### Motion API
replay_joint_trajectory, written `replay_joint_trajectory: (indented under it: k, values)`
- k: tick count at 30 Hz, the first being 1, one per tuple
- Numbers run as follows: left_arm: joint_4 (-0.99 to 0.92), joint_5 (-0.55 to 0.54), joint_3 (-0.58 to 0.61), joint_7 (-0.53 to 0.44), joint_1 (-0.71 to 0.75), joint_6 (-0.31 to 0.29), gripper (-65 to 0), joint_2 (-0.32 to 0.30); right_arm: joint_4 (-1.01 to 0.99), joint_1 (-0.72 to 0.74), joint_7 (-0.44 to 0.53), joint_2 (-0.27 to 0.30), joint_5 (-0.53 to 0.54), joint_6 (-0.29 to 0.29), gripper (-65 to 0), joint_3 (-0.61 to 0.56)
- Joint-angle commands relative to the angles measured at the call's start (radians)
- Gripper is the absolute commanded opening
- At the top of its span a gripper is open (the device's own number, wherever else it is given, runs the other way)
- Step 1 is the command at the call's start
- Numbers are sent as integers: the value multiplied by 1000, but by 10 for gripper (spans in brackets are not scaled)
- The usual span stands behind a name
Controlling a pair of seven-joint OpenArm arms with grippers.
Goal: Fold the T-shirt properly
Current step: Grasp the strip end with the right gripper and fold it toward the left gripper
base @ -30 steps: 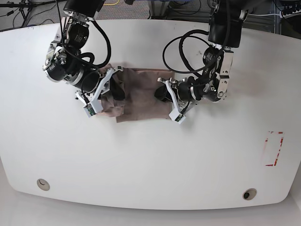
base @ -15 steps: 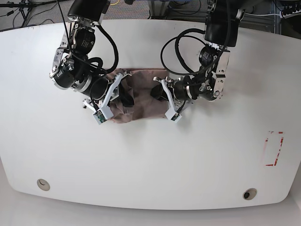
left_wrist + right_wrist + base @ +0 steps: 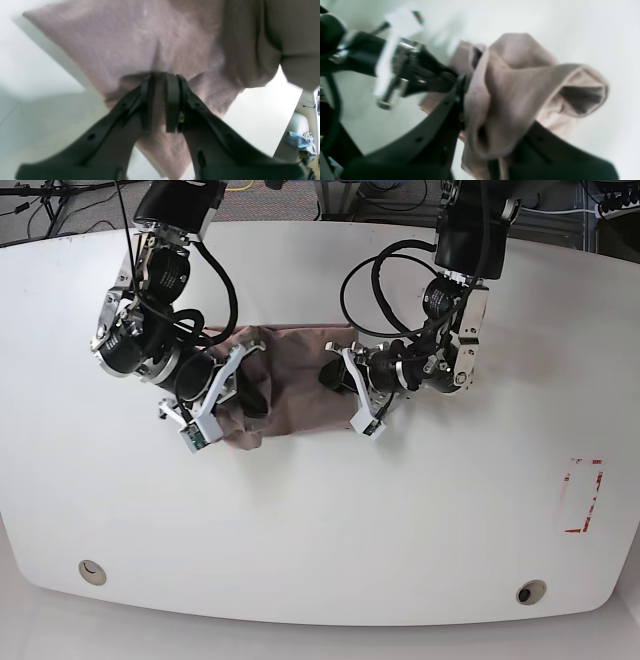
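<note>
**Both my grippers pinched on the shirt, mid-fold**

From my left wrist: my left gripper (image 3: pixel 160 100) has its jaws nearly together, with a layer of the T-shirt (image 3: pixel 140 40) clamped between the pads. The cloth fans away from the pinch toward the top of the view and hangs in loose folds at the right, clear of the white table (image 3: pixel 37 105). I judge I hold an edge this way so the fabric can be carried over itself.

From my right wrist: my right gripper (image 3: pixel 480 120) is closed tight on a bunched wad of the T-shirt (image 3: pixel 520 87), which spills over one finger and hides the other (the picture is blurred, so which part of the shirt this is I cannot tell). My other gripper reaches into the cloth from the left.

From the base view: the T-shirt (image 3: pixel 295 385) lies as a crumpled band in the far half of the table (image 3: pixel 320 530), about midway between its side edges. My right gripper (image 3: pixel 245 385) grips one end, my left gripper (image 3: pixel 342 380) the other, seemingly to draw the ends apart.
</note>
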Motion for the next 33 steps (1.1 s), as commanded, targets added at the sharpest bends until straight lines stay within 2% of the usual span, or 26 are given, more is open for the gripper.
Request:
replay_joint_trajectory:
  k: [1,9,22,33]
  values:
    - [-10,73,7,79,9,19,-571,-4,30,17,16,22,38,4,-645,1]
    - [-12,73,7,79,10,19,-571,-5,44,10,-22,43,127,4,-645,3]
    - [-68,73,7,42,6,19,-571,-5,44,25,-22,78,171,4,-645,21]
    - [-111,70,7,36,6,19,-571,-5,44,63,-24,173,180,4,-644,41]
